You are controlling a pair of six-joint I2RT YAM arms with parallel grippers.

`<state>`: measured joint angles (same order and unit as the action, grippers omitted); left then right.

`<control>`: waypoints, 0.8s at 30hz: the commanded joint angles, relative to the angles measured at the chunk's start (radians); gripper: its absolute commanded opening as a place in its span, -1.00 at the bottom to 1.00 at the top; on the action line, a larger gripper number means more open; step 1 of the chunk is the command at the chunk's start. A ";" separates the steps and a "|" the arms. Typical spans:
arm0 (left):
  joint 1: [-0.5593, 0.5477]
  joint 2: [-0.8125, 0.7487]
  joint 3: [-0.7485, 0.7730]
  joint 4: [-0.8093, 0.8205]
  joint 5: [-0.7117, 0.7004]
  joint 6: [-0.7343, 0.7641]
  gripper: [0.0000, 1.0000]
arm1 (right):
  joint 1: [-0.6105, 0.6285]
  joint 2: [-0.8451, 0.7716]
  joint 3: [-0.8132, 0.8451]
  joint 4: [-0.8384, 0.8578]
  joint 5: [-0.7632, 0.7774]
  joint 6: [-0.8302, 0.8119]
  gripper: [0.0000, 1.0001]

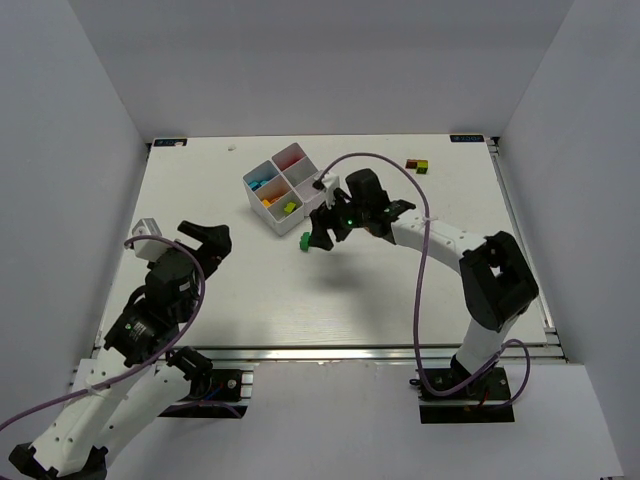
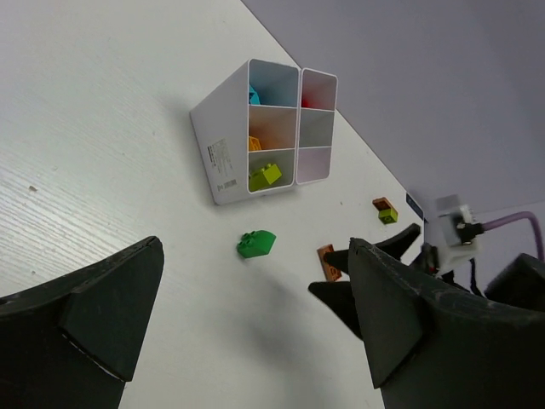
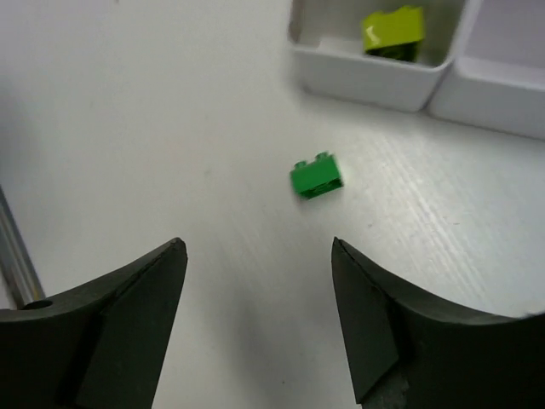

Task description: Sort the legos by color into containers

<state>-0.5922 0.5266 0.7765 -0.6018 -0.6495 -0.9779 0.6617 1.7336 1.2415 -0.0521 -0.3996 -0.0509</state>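
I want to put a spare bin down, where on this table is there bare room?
Bare: the wide near strip in front of the green brick, between the left gripper and the right arm; also the far left corner beside the tray. Crowded: the tray's near corner, where the green brick lies by the right gripper.

The left arm (image 1: 150, 320), lower left in the top view, and the right arm (image 1: 490, 280), lower right, are white links with black joint housings. A lilac cable (image 1: 421, 290) trails along each, and a green light (image 1: 348, 219) glows mid-frame. Their fingers (image 3: 111, 332) are matte black wedges.
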 commanded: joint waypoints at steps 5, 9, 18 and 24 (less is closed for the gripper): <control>0.003 0.004 0.007 -0.001 0.025 -0.004 0.96 | 0.001 0.070 0.085 -0.127 -0.286 -0.510 0.63; 0.003 -0.014 0.004 -0.018 0.017 -0.019 0.96 | -0.011 0.148 0.168 -0.222 -0.263 -0.728 0.61; 0.003 -0.040 -0.014 -0.041 0.017 -0.041 0.96 | -0.011 0.251 0.220 -0.210 -0.258 -0.727 0.56; 0.003 -0.025 -0.022 -0.021 0.025 -0.033 0.96 | -0.002 0.300 0.251 -0.175 -0.246 -0.682 0.55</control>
<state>-0.5922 0.4900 0.7673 -0.6224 -0.6346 -1.0077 0.6548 2.0277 1.4433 -0.2596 -0.6315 -0.7406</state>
